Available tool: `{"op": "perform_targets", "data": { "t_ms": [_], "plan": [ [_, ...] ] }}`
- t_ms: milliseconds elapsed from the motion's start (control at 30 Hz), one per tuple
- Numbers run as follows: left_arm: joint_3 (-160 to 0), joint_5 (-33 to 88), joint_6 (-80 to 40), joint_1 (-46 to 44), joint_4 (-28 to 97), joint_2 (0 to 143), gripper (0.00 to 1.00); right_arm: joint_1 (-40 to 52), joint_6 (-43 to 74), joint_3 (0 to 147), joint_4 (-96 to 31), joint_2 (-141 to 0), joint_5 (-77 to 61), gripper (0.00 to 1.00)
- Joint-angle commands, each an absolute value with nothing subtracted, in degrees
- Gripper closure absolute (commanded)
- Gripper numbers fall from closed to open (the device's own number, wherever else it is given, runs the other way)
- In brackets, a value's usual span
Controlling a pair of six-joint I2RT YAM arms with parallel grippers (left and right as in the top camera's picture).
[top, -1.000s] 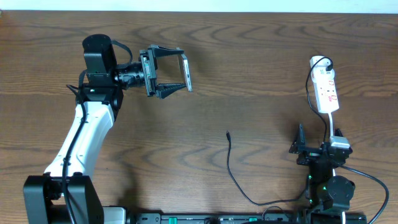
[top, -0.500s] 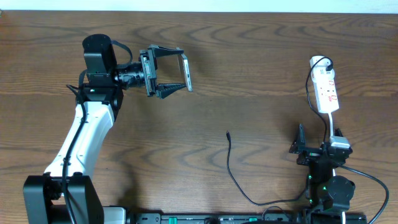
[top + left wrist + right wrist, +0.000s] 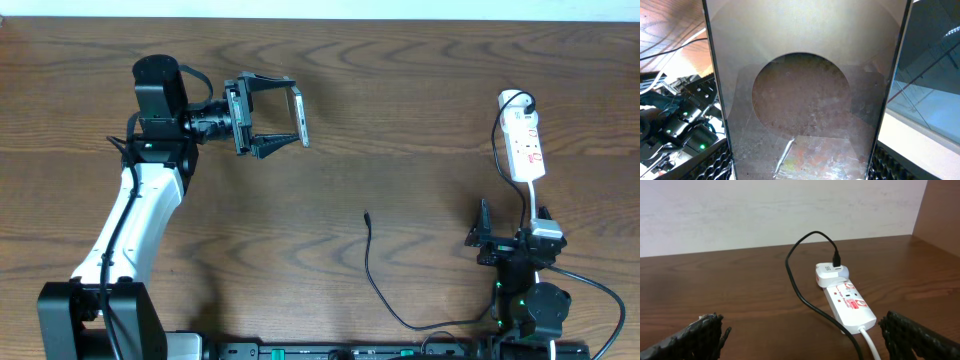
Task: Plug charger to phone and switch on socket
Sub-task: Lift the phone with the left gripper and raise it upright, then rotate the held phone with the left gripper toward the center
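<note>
- Arms: two, one gripper each; one phone, one charger and one socket, all over one table (image 3: 400,70)
- Left gripper (image 3: 290,117), far left, reaches rightward and is clamped on the phone (image 3: 299,118), with a finger on each long edge
- Phone stands on end with its long axis upright, so from above it is a thin strip; the glossy face is turned back at the wrist camera; which end is up I cannot tell
- Charger (image 3: 368,250) lies mid-table; its free tip points to the far edge, well apart from phone and socket, and the cable trails back to the near edge
- Right gripper (image 3: 802,330), near right, gapes wide with nothing in it
- Socket (image 3: 525,145), far right, has its long axis running near to far; one white adapter (image 3: 832,274) with a black cable sits at its far end
</note>
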State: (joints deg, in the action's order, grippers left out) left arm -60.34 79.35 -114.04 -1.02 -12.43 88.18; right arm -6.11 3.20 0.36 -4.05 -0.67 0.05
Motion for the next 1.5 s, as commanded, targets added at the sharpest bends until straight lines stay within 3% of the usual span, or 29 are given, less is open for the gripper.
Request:
{"op": "perform_targets", "data": {
  "t_ms": [0, 1233, 1467],
  "plan": [
    [-61.5, 80.4, -114.3, -0.9, -13.0, 86.8, 0.93, -5.6, 2.5, 0.3, -4.3, -0.3, 0.7, 0.01],
    [-61.5, 80.4, -112.1, -1.0, -13.0, 86.8, 0.93, -5.6, 2.5, 0.3, -4.3, -0.3, 0.7, 0.01],
    [-61.5, 80.3, -104.4, -0.9, -13.0, 86.8, 0.93, -5.6, 2.5, 0.3, -4.3, -0.3, 0.7, 0.01]
  ]
}}
